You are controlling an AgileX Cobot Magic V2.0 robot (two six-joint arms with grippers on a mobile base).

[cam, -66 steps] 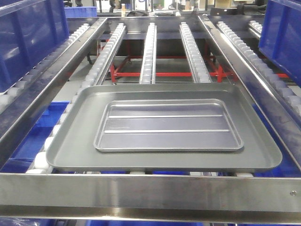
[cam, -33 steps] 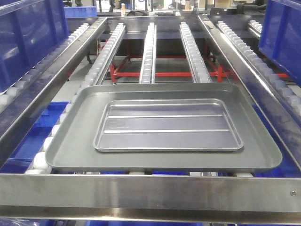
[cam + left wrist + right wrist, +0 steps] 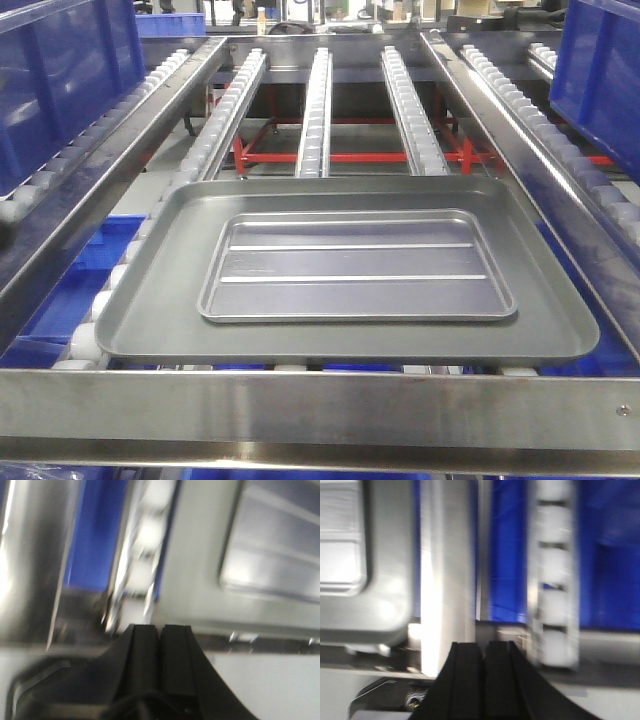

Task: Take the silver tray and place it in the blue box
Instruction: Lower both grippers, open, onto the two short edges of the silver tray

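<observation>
Wrist views are blurred, but I see the left gripper [image 3: 160, 630] and right gripper [image 3: 483, 647] each with fingers pressed together, holding nothing. Front view, bottom: steel rail [image 3: 320, 405]. Behind it, centre frame, the silver tray [image 3: 355, 268] lies flat inside the larger grey tray [image 3: 150, 310]. 3 roller tracks [image 3: 316, 100] run beyond. Blue box [image 3: 60, 80] upper left, second blue box [image 3: 600, 80] upper right.

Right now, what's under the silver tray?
The silver tray lies flat inside a larger grey tray, which sits on the white roller rails. Below the rails at the left, blue plastic shows. The grey tray's floor beneath the silver one is covered.
</observation>
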